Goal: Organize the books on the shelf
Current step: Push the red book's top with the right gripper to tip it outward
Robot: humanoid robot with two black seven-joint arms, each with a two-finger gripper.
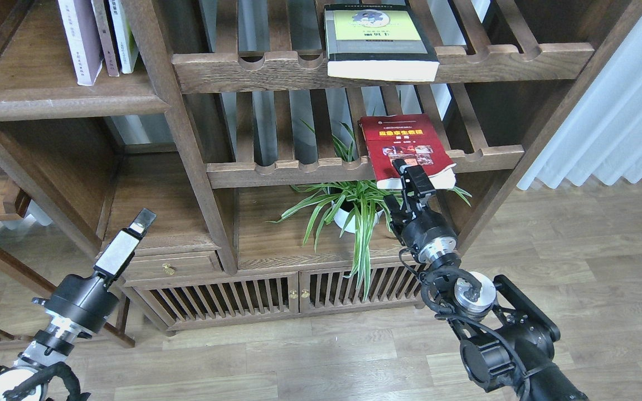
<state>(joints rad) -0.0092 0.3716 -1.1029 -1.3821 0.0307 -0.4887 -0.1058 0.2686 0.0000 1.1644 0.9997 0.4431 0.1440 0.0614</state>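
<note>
Both arms are showing matte black housings w/ bare silver metal rings at the joints. Black cables are looping round the right arm's wrist joints. Left gripper (133, 234) is wearing flat pale-grey pads; right gripper (413, 174) is looking all black, blocky, w/ small screws.

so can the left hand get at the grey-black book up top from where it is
Probably not as things stand: the left hand sits low by the drawer, and a shelf post stands between it and the grey-black book.
</note>
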